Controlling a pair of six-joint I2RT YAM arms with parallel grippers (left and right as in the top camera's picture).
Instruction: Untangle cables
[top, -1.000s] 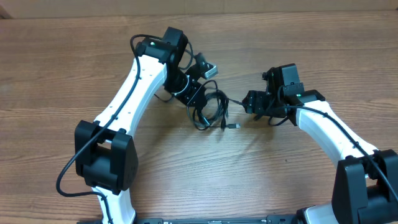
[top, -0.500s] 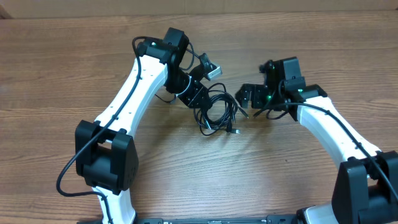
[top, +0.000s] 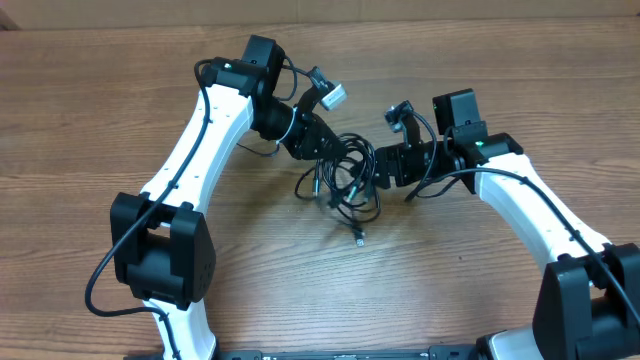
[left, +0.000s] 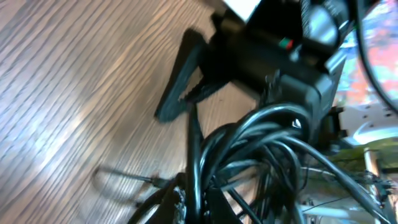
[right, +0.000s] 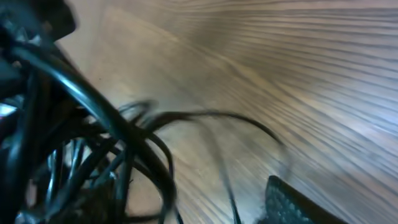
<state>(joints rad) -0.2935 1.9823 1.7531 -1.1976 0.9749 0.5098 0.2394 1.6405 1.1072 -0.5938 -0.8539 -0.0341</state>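
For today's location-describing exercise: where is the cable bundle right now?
In the overhead view, the cable bundle is mid-table, with the left pincer at its upper left and the right pincer at its right; one plug end trails below it.

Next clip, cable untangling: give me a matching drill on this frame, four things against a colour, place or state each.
Things:
1. cables
2. table
3. arm links
4. plug end

Descriptions:
A. white
B. brown wood grain
C. sticks out of the tangle toward the arm bases
D. tangled black loops in the middle

Pairs: 1-D, 2-B, 3-A, 4-C
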